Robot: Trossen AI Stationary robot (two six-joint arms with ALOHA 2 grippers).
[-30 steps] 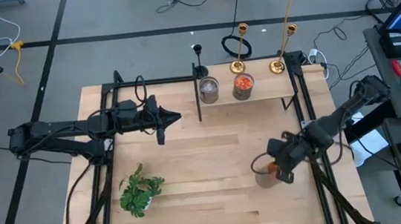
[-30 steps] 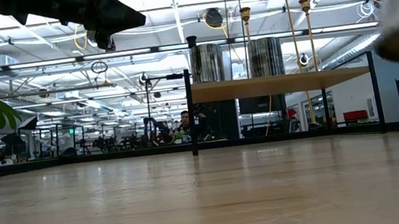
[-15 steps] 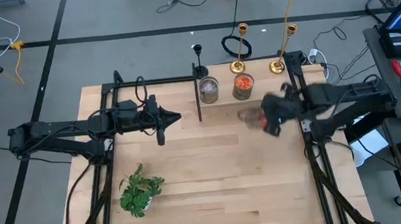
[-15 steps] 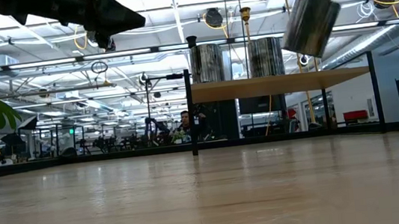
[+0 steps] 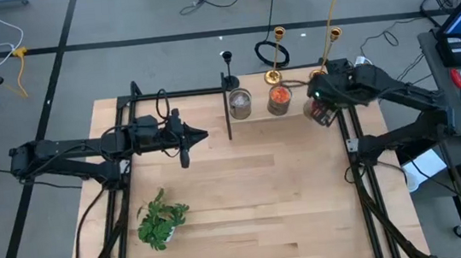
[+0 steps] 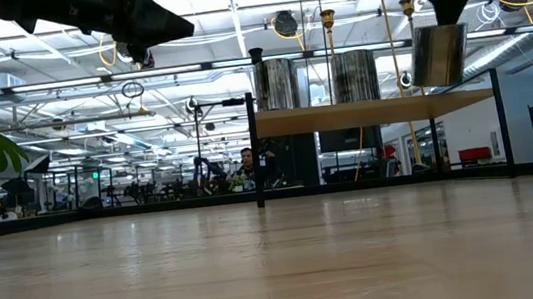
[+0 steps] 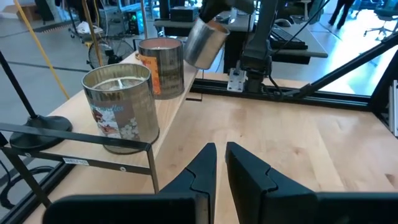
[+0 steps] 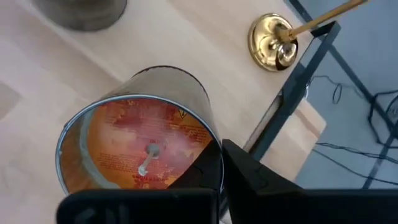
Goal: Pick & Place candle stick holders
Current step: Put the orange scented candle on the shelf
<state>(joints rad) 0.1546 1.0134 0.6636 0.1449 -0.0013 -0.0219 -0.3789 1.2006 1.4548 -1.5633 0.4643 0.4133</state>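
Right end effector: your right end effector (image 5: 321, 106) is clamped on a metal candle tin (image 8: 140, 146), holding it in the air at the right end of the raised shelf (image 6: 373, 110). In the low view the tin (image 6: 439, 54) hangs above the shelf board, not touching it.
Held tin: its open top shows orange wax and a wick in the right wrist view; it tilts slightly.
Left end effector: your left end effector (image 5: 199, 135) waits over the surface (image 5: 246, 196), just to the left of the shelf, its fingers (image 7: 249, 171) nearly together with only a thin gap and nothing between them.
Gold candle stick holders: one gold holder (image 5: 274, 56) stands on the shelf's back edge, just beyond and to the left of your right end effector. The second gold holder (image 5: 326, 54) stands just behind that end effector; its round base (image 8: 273, 40) shows just beside the held tin in the wrist view.
Black candle stick holder: the black holder (image 5: 228, 67) stands at the shelf's left end, farthest from your right end effector.
Other tins: two tins (image 5: 240, 104) (image 5: 280, 99) sit on the shelf, to the left of the held one.
Plant: a green plant (image 5: 161, 218) sits on the surface, near your left arm and well apart from both end effectors.
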